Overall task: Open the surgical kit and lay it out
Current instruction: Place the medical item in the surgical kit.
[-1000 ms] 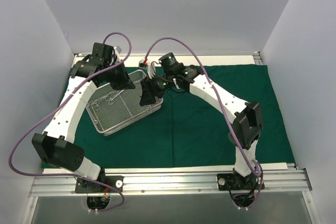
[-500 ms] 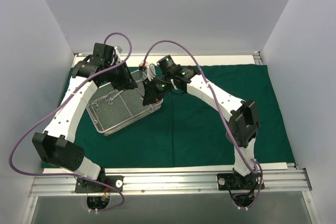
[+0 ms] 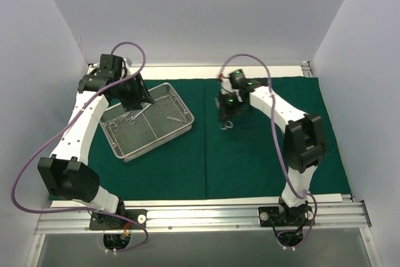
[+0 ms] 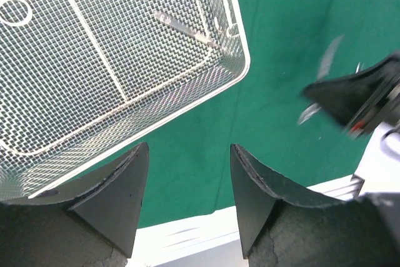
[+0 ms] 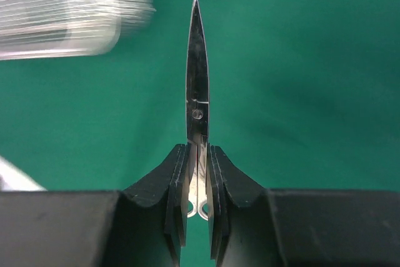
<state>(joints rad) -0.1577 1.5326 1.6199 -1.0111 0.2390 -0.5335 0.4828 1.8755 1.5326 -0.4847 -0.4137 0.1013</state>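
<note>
Green drape [image 3: 269, 148] lies spread flat, and the scissors [image 5: 196, 85] are now over it, right of the tray [image 3: 160, 140] and clear of it, blades closed. A second ago the right gripper [image 5: 197, 148] was at the tray's right corner; it has since clamped on the scissors' shanks and carried them out. The left gripper [image 4: 189, 148], shut a moment ago, has released and stands spread over the tray, where forceps [image 3: 131, 115] and tweezers [image 4: 187, 28] remain. Laying out has begun, by my reading; most instruments still wait.
</note>
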